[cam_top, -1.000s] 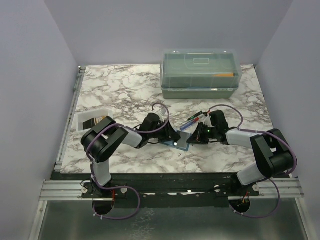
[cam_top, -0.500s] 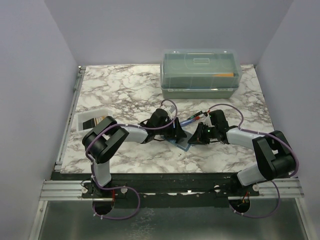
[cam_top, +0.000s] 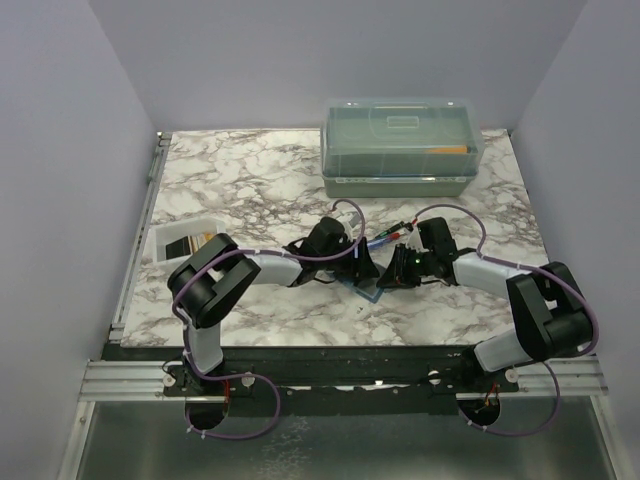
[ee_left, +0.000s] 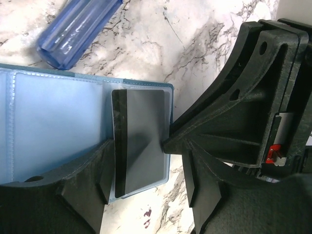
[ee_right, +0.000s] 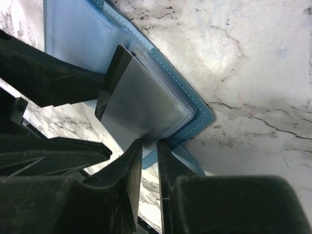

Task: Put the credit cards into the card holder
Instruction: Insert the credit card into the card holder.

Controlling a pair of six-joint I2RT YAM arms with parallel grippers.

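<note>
Left claw gapes astride credit card (in card holder); right claw: grip unclear.

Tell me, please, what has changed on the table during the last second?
The left gripper moved right, toward the right gripper over the card holder. No grasp or release is visible. The right arm, lidded box and tray stayed put.

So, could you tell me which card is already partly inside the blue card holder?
The dark grey card sticking out of the holder, in its clear pocket; the others lie apart in the white tray on the left.
</note>
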